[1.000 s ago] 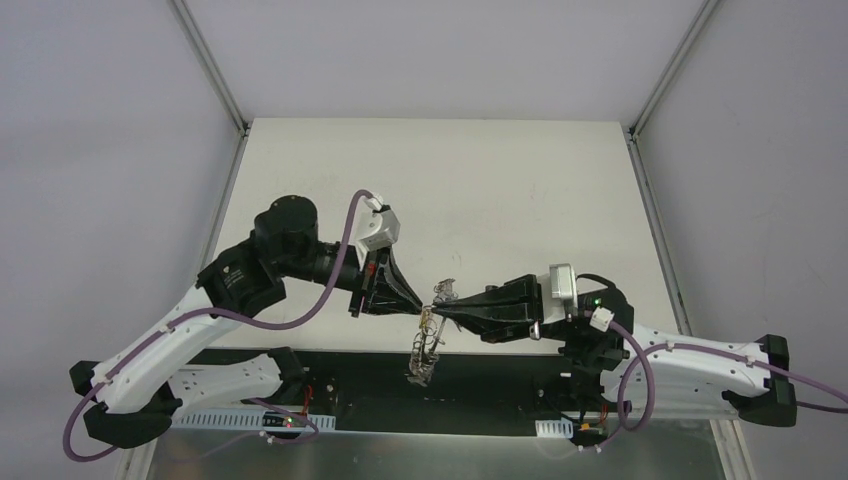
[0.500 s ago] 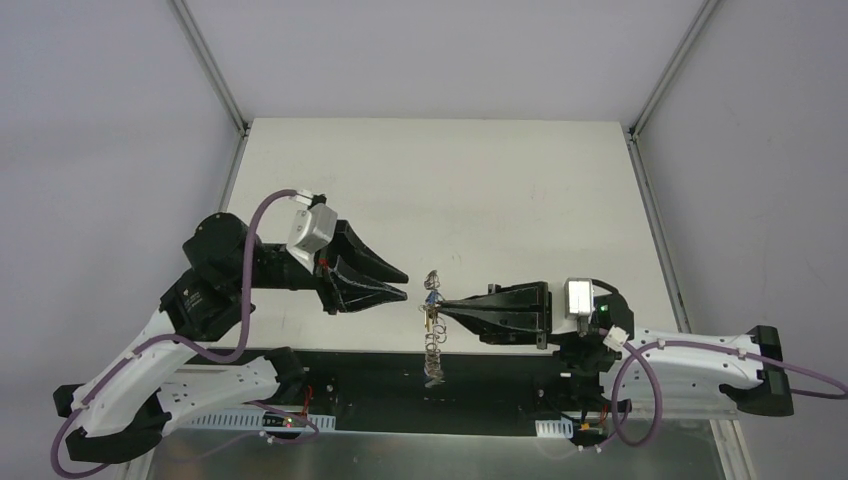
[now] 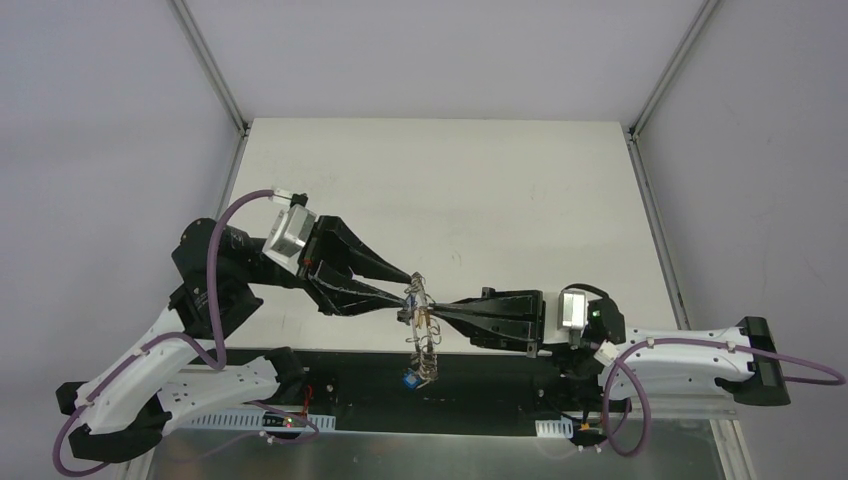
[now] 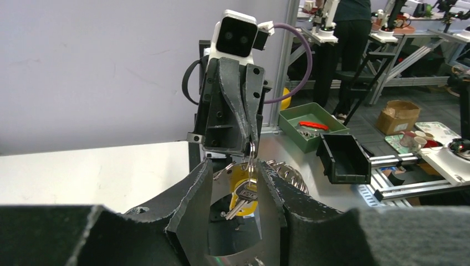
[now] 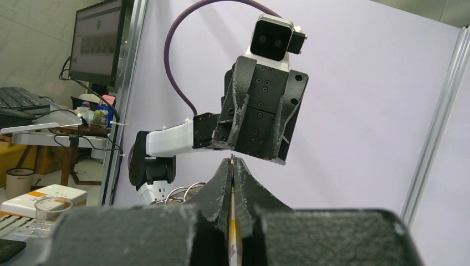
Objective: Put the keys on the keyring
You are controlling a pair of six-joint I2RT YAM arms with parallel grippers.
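right hand (image 3: 437, 312): pinched on large silvery toothed wire keyring (image 3: 425, 346), hung toward 6 o'clock | left hand (image 3: 408, 292): spread, placed at 9 o'clock | small yellow-headed silver key (image 4: 244, 191): seen between left fingers (image 4: 189, 198), axis hanging down

White table (image 3: 500, 180); green bin (image 4: 302, 141) beside black bin (image 4: 327, 160); monitor (image 5: 100, 41), keyboard (image 5: 19, 100).

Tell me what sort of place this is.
Probably a robotics lab or workshop. The left wrist view shows a green bin of small parts, a black bin beside it, and a person standing among benches behind. The right wrist view shows a monitor and keyboard on a desk.
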